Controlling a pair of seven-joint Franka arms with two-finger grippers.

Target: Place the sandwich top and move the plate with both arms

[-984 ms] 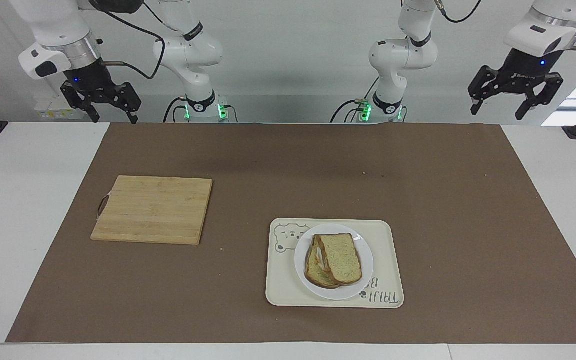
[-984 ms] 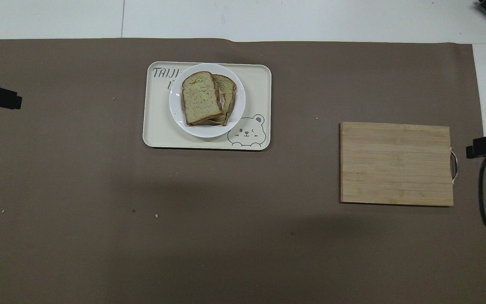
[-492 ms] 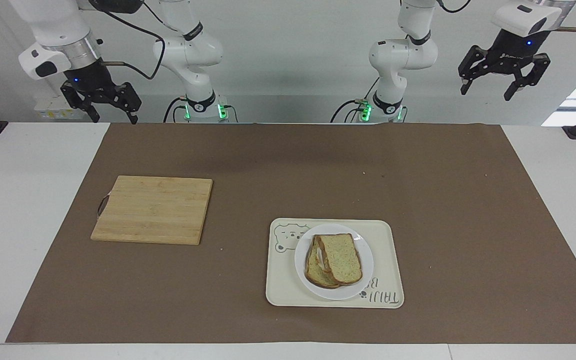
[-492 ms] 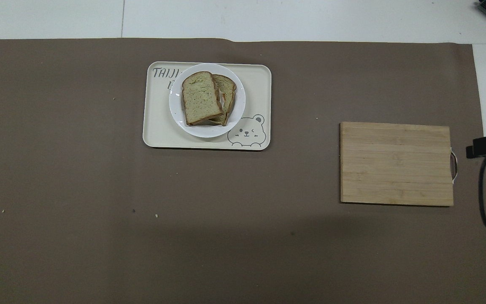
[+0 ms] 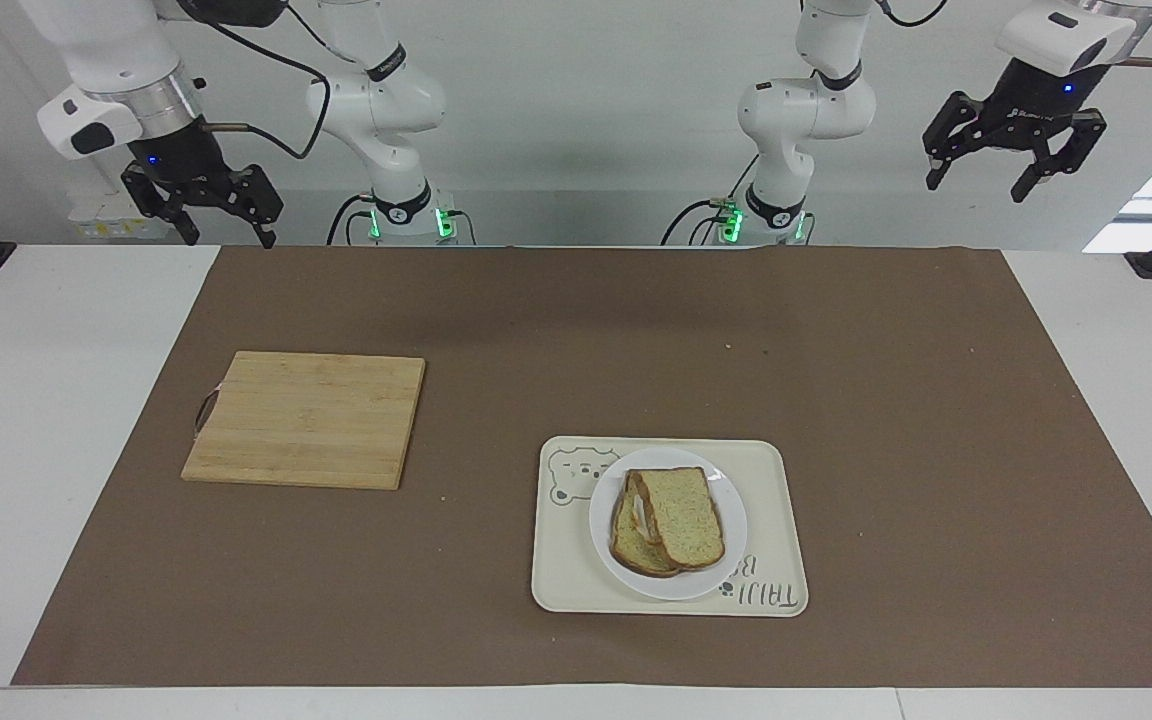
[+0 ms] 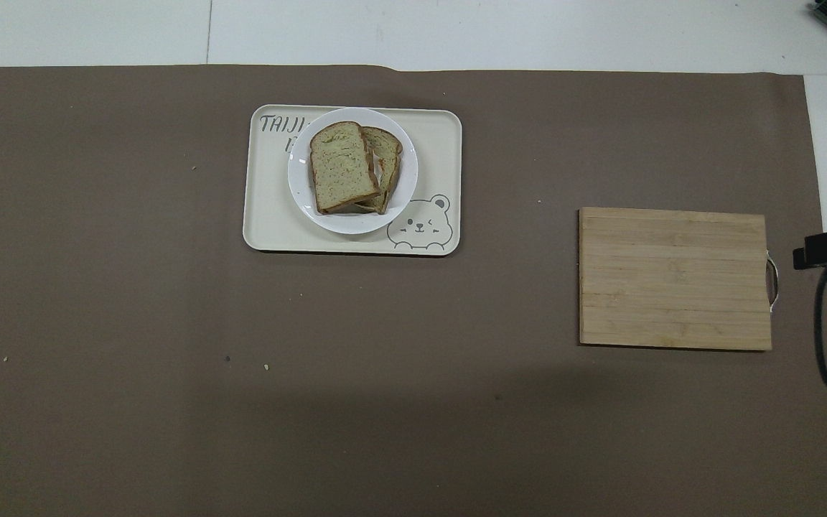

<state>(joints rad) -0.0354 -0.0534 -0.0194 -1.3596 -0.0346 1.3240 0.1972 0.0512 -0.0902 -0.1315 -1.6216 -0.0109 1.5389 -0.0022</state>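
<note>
The sandwich top (image 5: 684, 515) (image 6: 340, 166), a tan slice with a brown crust, lies askew on a lower slice on the white plate (image 5: 732, 505) (image 6: 405, 188). The plate sits on a cream tray with a bear drawing (image 5: 776, 470) (image 6: 270, 222). My left gripper (image 5: 976, 188) hangs open and high in the air at the left arm's end of the table, holding nothing. At the right arm's end, my right gripper (image 5: 224, 237) hangs open and empty above the table, to the side of the cutting board. Both are far from the plate.
A bamboo cutting board (image 5: 306, 418) (image 6: 674, 278) with a small handle lies on the brown mat (image 5: 576, 330) toward the right arm's end, nearer to the robots than the tray. A few crumbs dot the mat.
My left gripper has risen, and in the overhead view it has drawn back toward the robots. The right arm, bread, plate and tray have not moved.
</note>
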